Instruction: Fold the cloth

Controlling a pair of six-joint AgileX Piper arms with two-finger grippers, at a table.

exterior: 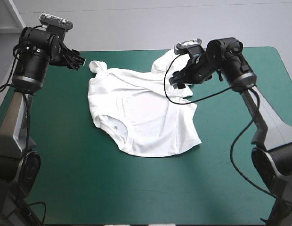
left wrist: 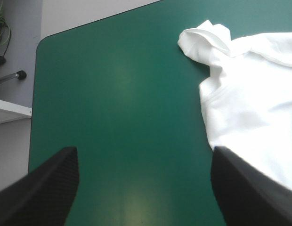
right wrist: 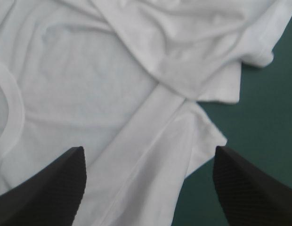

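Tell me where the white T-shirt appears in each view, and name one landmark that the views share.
High view: the T-shirt lies spread in the middle of the teal-green cover.
Left wrist view: it lies ahead of the open left gripper, off to one side.
Right wrist view: it fills the space under the open right gripper.
Shared landmark: the teal-green cover beside the shirt's edge.

Robotics laboratory, as I saw it from my remote station. Two black jointed arms on heavy bases, the left arm point(exterior: 35, 56) and the right arm point(exterior: 231, 61), stood at a table point(exterior: 136, 197) under a plain teal-green cover. Beyond its edge lay bare grey floor point(exterior: 136, 23), with a white shelf point(left wrist: 9, 110) and loose wires point(left wrist: 1, 23) off the table's corner.
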